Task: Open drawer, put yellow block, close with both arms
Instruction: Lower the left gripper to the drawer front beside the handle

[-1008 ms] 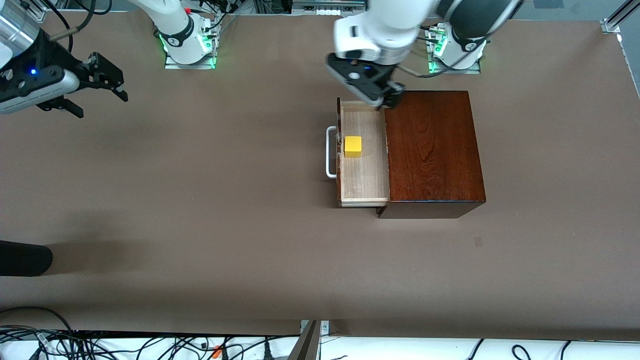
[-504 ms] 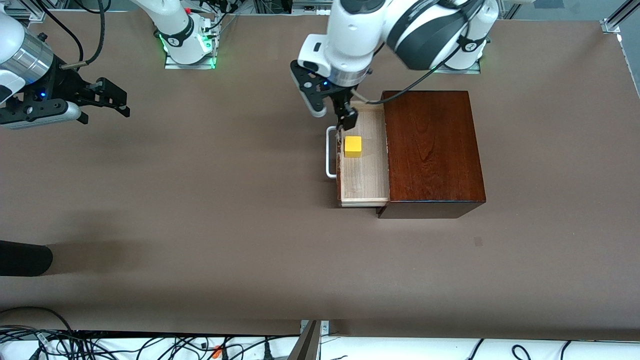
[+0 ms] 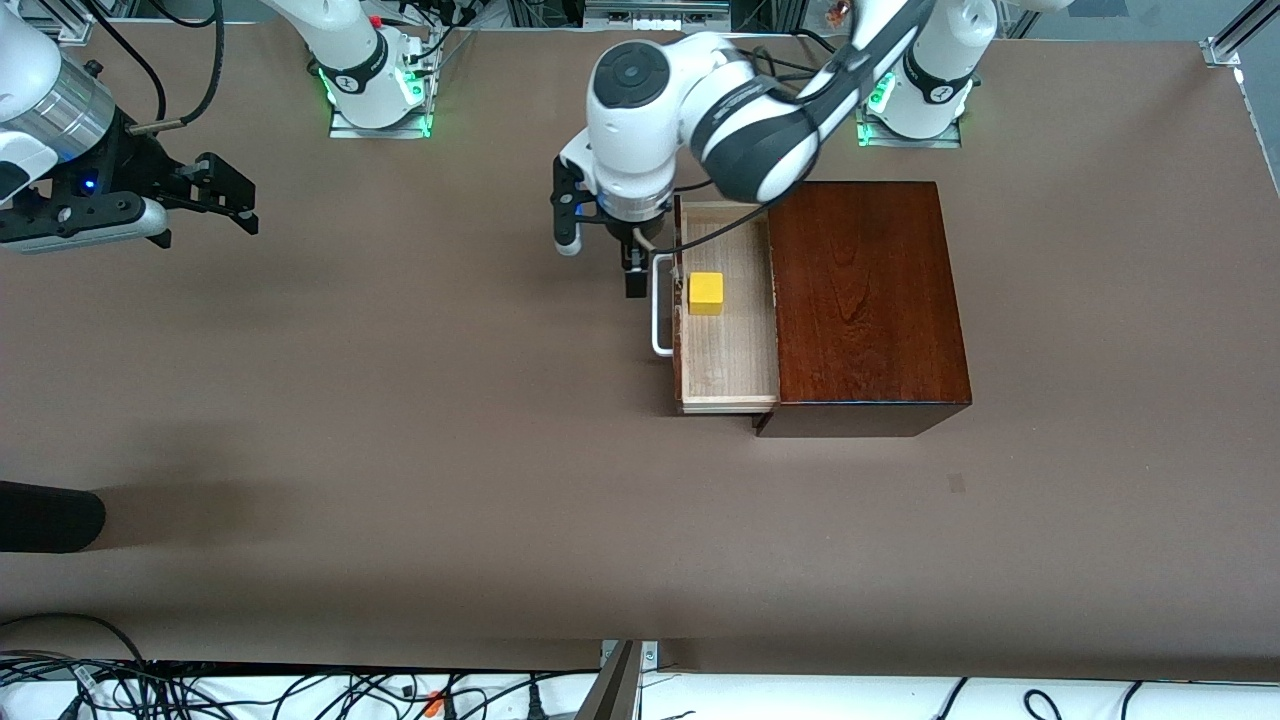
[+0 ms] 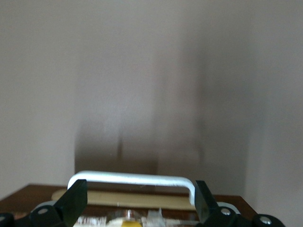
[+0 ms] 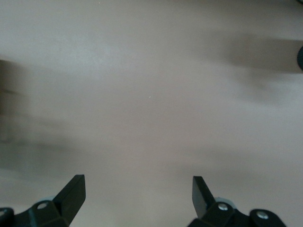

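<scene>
Meanwhile, the left gripper point(image 3: 634, 268), fingers apart, was poised at the handle point(image 3: 660, 305), nine o'clock of the yellow block point(image 3: 706, 293) in the open drawer point(image 3: 728, 350), where a glancing push was judged liable to jam it; the right gripper point(image 3: 215, 195) waited, spread wide.

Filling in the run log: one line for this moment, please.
drawer: open | block: inside | left pincer: open, at handle | right pincer: open, waiting over table

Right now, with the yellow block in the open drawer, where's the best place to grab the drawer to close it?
Judging by shape, take the white bar handle at its middle: it stands clear of the drawer front. Come from above, fingers straddling the bar. The left gripper hovers open at the handle's end nearest the robot bases.
</scene>
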Controlling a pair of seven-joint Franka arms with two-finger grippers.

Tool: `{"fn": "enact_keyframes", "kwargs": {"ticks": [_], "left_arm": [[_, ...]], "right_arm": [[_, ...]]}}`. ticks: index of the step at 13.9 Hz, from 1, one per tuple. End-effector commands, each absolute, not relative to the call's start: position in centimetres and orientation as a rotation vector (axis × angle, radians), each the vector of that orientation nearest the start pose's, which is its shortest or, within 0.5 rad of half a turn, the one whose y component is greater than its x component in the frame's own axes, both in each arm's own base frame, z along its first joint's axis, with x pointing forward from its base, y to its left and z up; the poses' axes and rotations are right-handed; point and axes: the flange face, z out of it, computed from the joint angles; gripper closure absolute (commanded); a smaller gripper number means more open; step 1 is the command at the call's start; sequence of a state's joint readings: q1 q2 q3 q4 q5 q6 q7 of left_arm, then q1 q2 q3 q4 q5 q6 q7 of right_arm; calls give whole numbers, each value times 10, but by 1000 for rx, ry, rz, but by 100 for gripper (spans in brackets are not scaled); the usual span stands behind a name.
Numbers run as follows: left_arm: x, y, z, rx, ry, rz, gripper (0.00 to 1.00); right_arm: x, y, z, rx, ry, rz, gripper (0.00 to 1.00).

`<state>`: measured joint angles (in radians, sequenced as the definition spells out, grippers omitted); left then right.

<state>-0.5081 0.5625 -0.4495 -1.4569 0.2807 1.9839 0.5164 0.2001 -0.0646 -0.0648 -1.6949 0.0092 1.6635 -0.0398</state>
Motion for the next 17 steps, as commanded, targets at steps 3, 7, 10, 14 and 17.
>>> {"fn": "enact_keyframes", "kwargs": {"ticks": [3, 7, 10, 14, 17], "left_arm": [[470, -538, 361, -2130, 2179, -21, 0], [470, -528, 349, -2132, 2154, 75, 0], [469, -518, 339, -2133, 2133, 161, 0], [468, -514, 332, -2131, 2125, 197, 0], [474, -505, 330, -2140, 2108, 222, 0]], "right_arm": [[537, 67, 633, -3128, -260, -91, 0], [545, 57, 642, -3129, -229, -137, 0], [548, 56, 637, -3128, -226, -123, 0], [547, 49, 636, -3130, -212, -106, 0], [541, 38, 630, -3135, -171, 0, 0]]}}
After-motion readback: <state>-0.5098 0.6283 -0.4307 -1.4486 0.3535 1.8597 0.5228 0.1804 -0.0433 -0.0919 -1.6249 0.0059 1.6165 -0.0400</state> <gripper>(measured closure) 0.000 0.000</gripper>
